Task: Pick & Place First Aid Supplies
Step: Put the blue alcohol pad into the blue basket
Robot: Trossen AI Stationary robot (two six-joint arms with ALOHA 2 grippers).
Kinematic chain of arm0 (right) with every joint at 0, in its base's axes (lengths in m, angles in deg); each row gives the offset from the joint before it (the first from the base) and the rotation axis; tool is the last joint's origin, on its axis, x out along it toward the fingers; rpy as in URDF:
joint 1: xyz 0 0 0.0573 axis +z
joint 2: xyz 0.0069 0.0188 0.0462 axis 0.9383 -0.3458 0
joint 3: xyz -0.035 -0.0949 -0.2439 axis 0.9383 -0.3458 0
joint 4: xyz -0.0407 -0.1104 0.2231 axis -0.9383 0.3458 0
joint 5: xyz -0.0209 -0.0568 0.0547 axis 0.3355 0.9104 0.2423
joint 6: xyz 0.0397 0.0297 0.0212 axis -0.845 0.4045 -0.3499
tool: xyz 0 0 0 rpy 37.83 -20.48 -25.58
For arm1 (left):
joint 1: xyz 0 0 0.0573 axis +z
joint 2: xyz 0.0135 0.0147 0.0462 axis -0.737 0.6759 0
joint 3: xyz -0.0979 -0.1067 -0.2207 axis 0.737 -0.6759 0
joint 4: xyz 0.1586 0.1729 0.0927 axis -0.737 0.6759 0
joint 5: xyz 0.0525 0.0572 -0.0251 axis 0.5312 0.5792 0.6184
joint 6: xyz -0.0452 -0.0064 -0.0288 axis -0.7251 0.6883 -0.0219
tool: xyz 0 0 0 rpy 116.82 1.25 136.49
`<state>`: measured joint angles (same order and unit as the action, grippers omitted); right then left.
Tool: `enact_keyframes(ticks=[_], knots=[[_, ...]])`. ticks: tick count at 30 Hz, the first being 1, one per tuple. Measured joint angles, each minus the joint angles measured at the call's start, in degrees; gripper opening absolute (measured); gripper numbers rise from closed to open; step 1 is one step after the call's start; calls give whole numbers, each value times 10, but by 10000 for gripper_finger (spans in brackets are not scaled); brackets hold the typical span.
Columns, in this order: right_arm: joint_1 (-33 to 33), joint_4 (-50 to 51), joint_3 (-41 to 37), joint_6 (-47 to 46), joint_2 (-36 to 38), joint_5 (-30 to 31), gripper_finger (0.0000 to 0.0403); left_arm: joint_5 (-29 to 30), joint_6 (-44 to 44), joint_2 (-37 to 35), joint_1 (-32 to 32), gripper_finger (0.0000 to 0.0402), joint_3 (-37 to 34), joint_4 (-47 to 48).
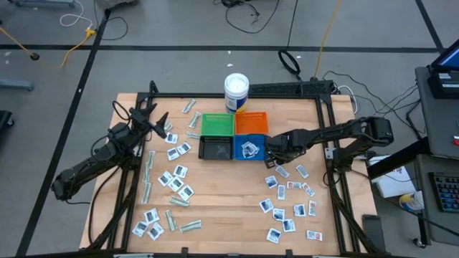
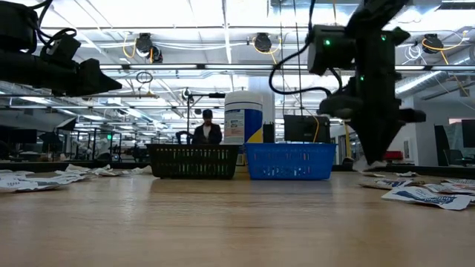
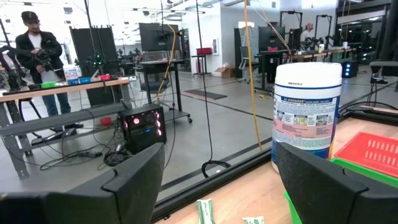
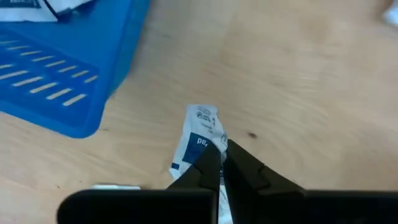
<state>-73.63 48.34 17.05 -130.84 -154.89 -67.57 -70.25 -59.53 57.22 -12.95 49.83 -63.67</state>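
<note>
A: Where do we stand? Our right hand (image 4: 222, 151) has its fingers pinched together on a white packet (image 4: 200, 138) with blue print, just beside the blue bin (image 1: 249, 147), at its right corner on the desk (image 1: 222, 208).

B: Agreed. In the wrist view the packet hangs from the fingertips over bare wood, so we judge it lifted or nearly so, but not yet over the bin.

A: And the blue bin already has at least one white packet in it. The black bin (image 1: 215, 148) looks dark inside; we cannot tell if anything lies there. The green bin (image 1: 217, 124) and orange bin (image 1: 251, 122) look empty from above.

B: So we have hardly begun. Dozens of packets lie scattered: a cluster right of the bins (image 1: 287, 208), another on the left with pale-green strips (image 1: 148, 172) among them.

A: Our left hand (image 1: 148, 115) waits near the desk's far left corner, raised, fingers wide apart and holding nothing. The white tub (image 1: 236, 92) stands behind the bins and is no part of our job.

B: Then we'd say nearly everything is left, the pinched packet going into the blue bin first.
</note>
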Motion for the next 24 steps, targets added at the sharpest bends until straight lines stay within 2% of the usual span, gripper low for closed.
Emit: enact_keyframes(ticks=[14, 24], knots=[[-40, 184, 142, 1, 0, 34, 1, 0, 0, 0, 0, 308, 0, 0], [-44, 192, 207, -21, -22, 47, 1, 0, 0, 0, 0, 308, 0, 0]])
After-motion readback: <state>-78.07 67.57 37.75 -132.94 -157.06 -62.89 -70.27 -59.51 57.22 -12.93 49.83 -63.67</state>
